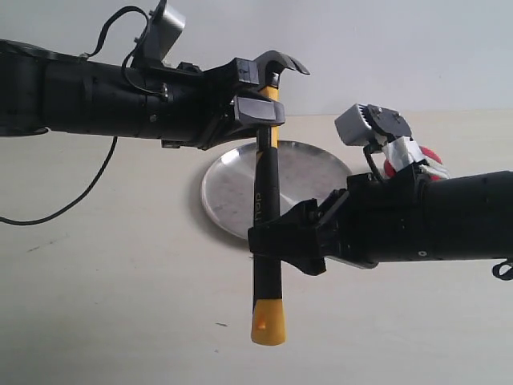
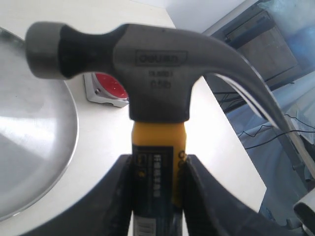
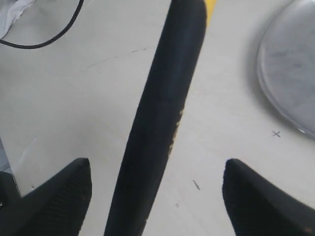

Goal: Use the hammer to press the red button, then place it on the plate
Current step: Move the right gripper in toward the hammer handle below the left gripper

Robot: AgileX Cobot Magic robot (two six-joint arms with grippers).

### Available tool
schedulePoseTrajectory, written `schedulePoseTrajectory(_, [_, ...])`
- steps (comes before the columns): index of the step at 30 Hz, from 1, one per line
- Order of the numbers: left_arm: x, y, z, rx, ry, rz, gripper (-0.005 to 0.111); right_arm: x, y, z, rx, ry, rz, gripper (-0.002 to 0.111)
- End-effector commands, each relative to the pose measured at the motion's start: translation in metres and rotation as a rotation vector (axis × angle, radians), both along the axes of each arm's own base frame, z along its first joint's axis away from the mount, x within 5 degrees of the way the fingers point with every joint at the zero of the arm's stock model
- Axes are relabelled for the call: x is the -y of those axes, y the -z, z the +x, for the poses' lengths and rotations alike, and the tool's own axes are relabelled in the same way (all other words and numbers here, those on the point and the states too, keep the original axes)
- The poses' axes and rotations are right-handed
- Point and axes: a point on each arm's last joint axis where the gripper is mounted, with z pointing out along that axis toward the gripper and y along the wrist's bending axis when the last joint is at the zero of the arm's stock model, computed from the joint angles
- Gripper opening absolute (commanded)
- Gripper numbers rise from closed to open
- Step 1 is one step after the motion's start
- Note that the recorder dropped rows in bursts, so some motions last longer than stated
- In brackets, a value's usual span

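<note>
Hammer (image 1: 266, 184) — steel-headed, yellow neck in clenched left pincer (image 2: 157, 161) — right pincer (image 3: 155, 164) released.

The pale cream tabletop (image 1: 120, 313) carries a round silver plate (image 1: 309, 172) near its middle. A red button (image 1: 430, 154) on a light grey base stands just beside the plate's rim, on the right and mostly hidden. A black cable (image 1: 72, 204) curves across the left side. A few small dark marks dot the surface.
</note>
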Motion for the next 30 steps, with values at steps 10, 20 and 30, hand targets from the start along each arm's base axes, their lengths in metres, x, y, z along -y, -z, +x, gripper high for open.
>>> schedulePoseTrajectory(10, [0.001,-0.013,0.000,0.002,-0.007,-0.062,0.000,0.042,-0.020,-0.007,-0.167,0.192,-0.512,0.071])
schedulePoseTrajectory(20, [0.001,-0.013,0.000,-0.002,-0.002,-0.067,0.000,0.052,-0.017,-0.013,0.011,0.397,-0.310,0.069])
schedulePoseTrajectory(30, [0.001,-0.013,0.000,-0.002,-0.006,-0.065,0.000,0.036,-0.027,-0.036,0.009,0.140,-0.166,0.070])
